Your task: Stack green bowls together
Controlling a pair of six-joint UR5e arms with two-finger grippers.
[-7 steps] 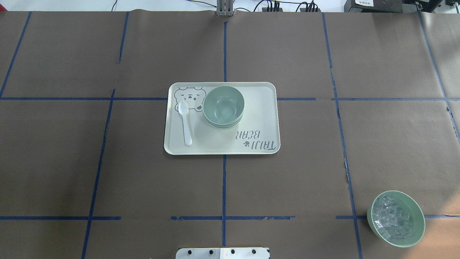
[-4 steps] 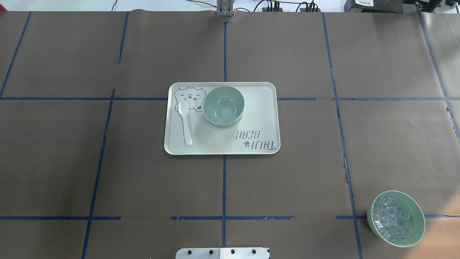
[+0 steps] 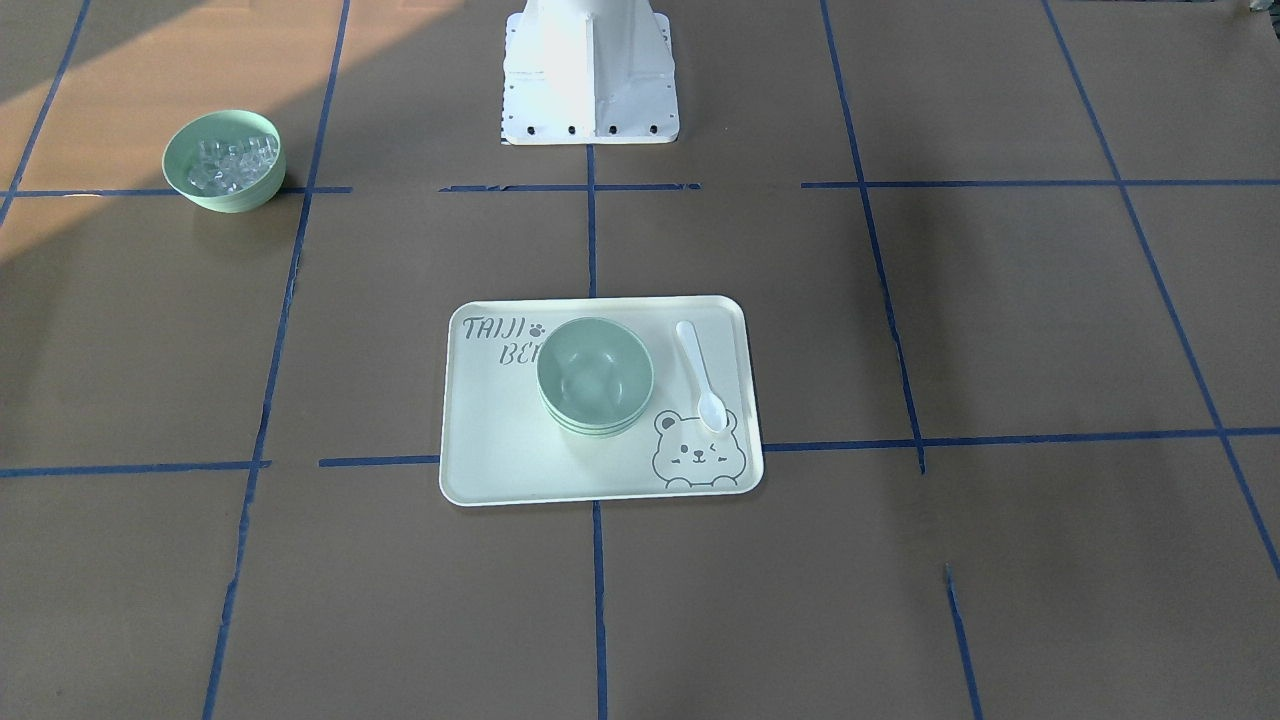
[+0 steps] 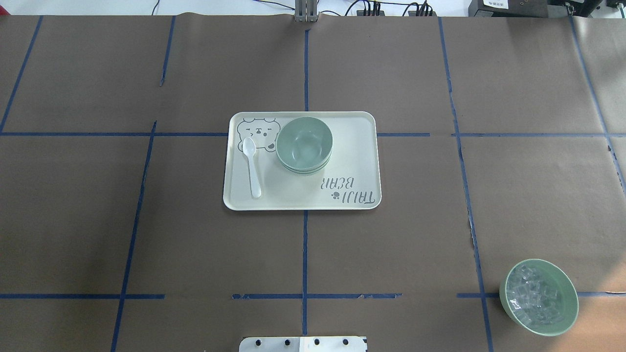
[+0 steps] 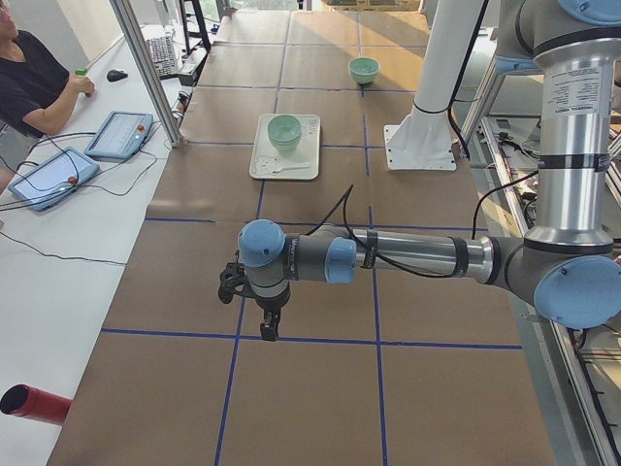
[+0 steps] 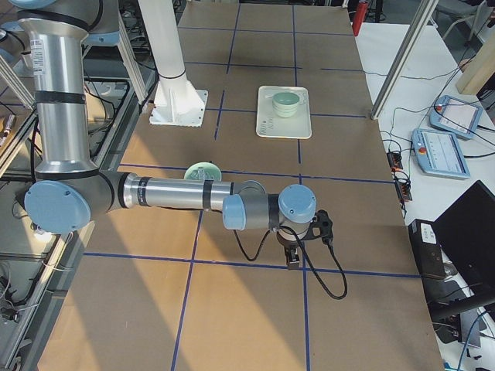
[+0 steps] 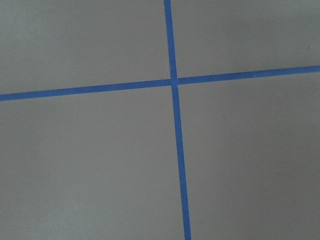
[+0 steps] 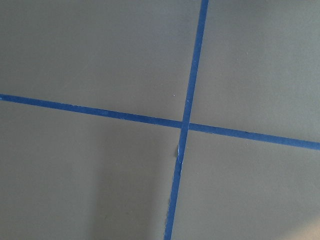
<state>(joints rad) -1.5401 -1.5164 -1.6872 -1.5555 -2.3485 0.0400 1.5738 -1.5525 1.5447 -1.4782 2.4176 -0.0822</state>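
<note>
The green bowls sit nested in one stack on the pale bear-print tray; the stack also shows in the front view. Neither gripper shows in the overhead or front views. The left gripper hangs well above bare table, far out on the robot's left. The right gripper hangs well above bare table, far out on the robot's right. I cannot tell whether either is open or shut. Both wrist views show only brown paper and a blue tape cross.
A white spoon lies on the tray beside the stack. A like green bowl with clear cubes stands near the robot's base on its right. The robot's base plate is at the near edge. An operator sits beyond the table.
</note>
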